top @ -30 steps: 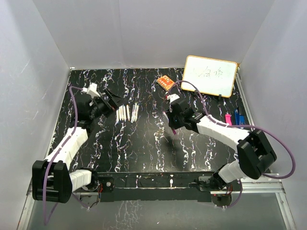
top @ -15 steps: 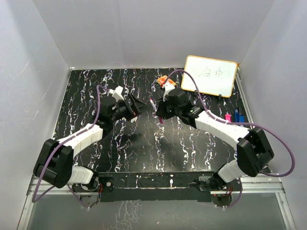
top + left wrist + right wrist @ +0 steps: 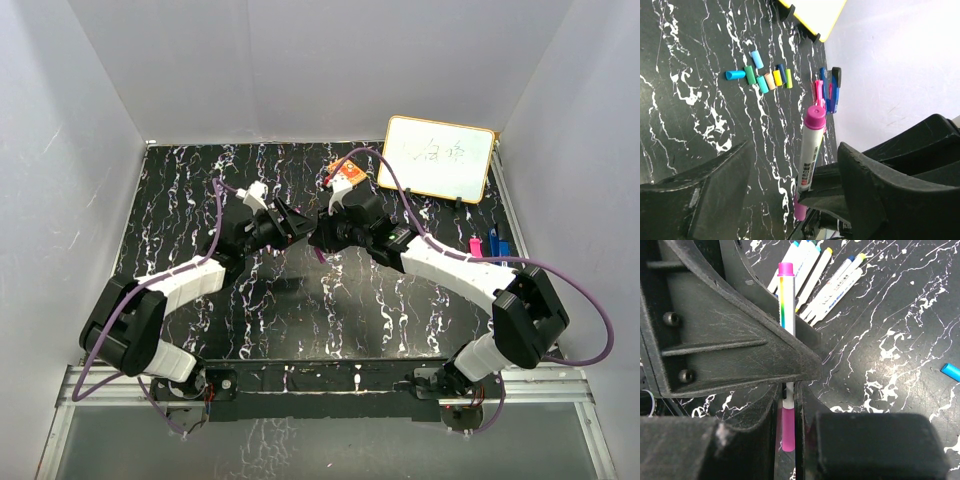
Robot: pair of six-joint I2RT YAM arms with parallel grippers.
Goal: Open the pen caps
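Left gripper point(image 3: 297, 222) has swung from the loose markers point(image 3: 832, 277) to centre. Its jaws stand apart, flanking the white barrel of the marker point(image 3: 808, 160) clamped in the right gripper point(image 3: 320, 238) — pull-off looks imminent.

left hand point(image 3: 794, 148): fingers apart, marker point(image 3: 809, 152) between | magenta cap point(image 3: 815, 117): on | loose caps point(image 3: 763, 77): clustered beyond
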